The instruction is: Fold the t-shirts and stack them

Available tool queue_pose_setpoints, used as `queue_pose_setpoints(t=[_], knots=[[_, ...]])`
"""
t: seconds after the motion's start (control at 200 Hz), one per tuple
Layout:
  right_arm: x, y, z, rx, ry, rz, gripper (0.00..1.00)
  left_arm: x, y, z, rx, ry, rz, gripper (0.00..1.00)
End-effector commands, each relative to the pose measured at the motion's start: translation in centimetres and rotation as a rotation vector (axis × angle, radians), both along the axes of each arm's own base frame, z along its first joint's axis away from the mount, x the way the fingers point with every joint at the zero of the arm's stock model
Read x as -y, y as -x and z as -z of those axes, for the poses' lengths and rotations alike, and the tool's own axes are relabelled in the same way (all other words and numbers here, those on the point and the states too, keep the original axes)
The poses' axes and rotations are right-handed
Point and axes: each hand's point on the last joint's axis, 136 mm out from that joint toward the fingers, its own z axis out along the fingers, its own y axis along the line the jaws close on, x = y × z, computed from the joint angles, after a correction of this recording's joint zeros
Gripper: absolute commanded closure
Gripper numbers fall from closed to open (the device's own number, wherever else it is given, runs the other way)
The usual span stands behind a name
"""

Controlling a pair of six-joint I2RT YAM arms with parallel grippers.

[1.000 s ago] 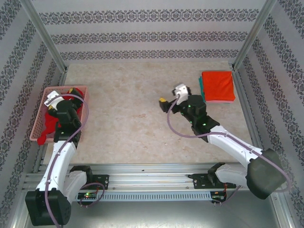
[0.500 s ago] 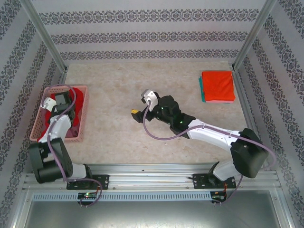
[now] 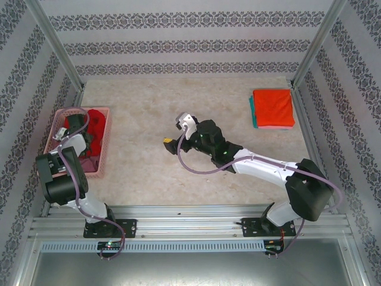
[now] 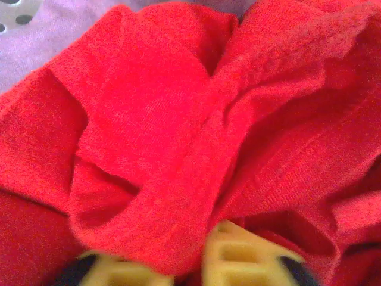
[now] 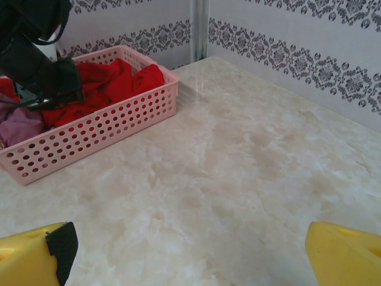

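One bright red t-shirt lies crumpled in the pink basket at the left edge of the table. A fold of it is pinched between the closed yellow fingers of the left gripper, which are blurred and cut off by the frame's lower edge. Beside it a mauve t-shirt shows only in part. At far right, the folded orange t-shirt covers the teal t-shirt, leaving a thin edge strip. Mid-table, the right gripper hovers with jaws spread wide, holding nothing.
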Motion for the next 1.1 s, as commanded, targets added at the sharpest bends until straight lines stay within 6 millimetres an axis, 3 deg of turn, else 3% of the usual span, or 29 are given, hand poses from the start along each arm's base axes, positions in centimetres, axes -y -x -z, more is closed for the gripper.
queue_pose_setpoints(t=[0.0, 0.29, 0.49, 0.664, 0.819, 0.894, 0.974, 1.049, 1.099], knots=[[-0.9, -0.1, -0.8, -0.011, -0.032, -0.005, 0.02, 0.2, -0.3, -4.6, 0.094, -0.021, 0.010, 1.00], [-1.7, -0.3, -0.6, -0.030, -0.055, -0.025, 0.02, 0.6, 1.0, -15.9, 0.250, -0.160, 0.066, 1.00], [-2.1, -0.4, -0.7, -0.032, -0.071, -0.031, 0.02, 2.4, -0.5, -23.6, 0.358, -0.254, 0.183, 1.00], [-2.3, -0.5, -0.7, -0.043, -0.085, -0.031, 0.02, 7.4, -4.1, -31.8, 0.455, -0.398, 0.383, 1.00], [-2.0, -0.7, -1.1, -0.037, -0.093, -0.013, 0.02, 15.7, -7.8, -37.6, 0.569, -0.461, 0.620, 1.00], [-1.6, -0.7, -1.3, -0.032, -0.098, 0.003, 0.02, 20.4, -9.3, -38.7, 0.613, -0.448, 0.746, 1.00], [-1.2, -0.7, -1.3, -0.026, -0.096, 0.020, 0.02, 24.9, -10.5, -38.2, 0.645, -0.383, 0.862, 1.00], [-0.5, -0.7, -1.2, -0.019, -0.095, 0.041, 0.02, 27.5, -11.4, -36.0, 0.643, -0.300, 0.922, 1.00], [0.0, -0.6, -1.2, -0.013, -0.093, 0.053, 0.02, 28.6, -12.1, -33.5, 0.618, -0.240, 0.946, 0.99]])
